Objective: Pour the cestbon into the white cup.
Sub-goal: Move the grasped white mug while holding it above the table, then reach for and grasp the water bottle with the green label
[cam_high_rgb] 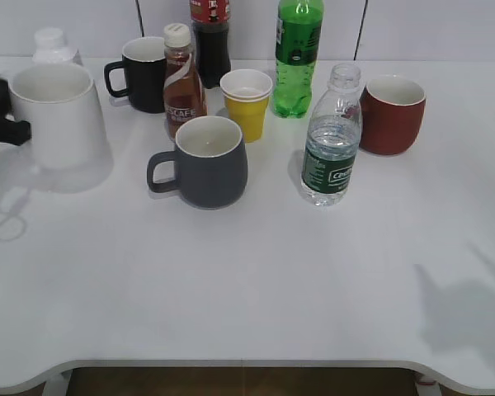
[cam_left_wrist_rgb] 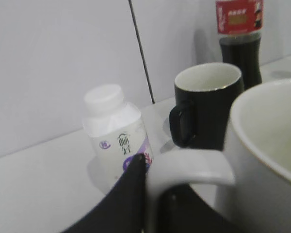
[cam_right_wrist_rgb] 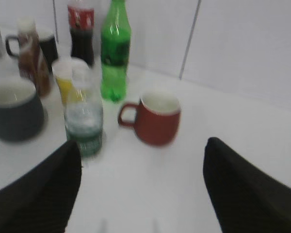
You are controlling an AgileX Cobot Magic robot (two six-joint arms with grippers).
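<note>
Cestbon [cam_high_rgb: 333, 136] stands upright on the bench [cam_high_rgb: 256, 280], just in front of the red mug [cam_high_rgb: 393, 114] and right of the grey mug [cam_high_rgb: 205, 161], uncapped and roughly two-thirds full. Expect it to be light but soft: thin ribbed plastic gives under pressure, and with no cap a hard squeeze could push water out of the neck. Take it around the labelled middle, where the ribs stiffen the wall, and grip firmly rather than hard.

Your right gripper [cam_right_wrist_rgb: 141, 189] is spread wide and empty, well short of the bottle, which sits toward its left finger in the blurred wrist view.

The white cup [cam_high_rgb: 59, 115] is at the far left of the bench. It is ceramic, heavy and rigid. Your left gripper's [cam_left_wrist_rgb: 150, 194] fingers [cam_left_wrist_rgb: 131, 191] appear to be pinching its handle, though the close view makes that hard to confirm.
</note>
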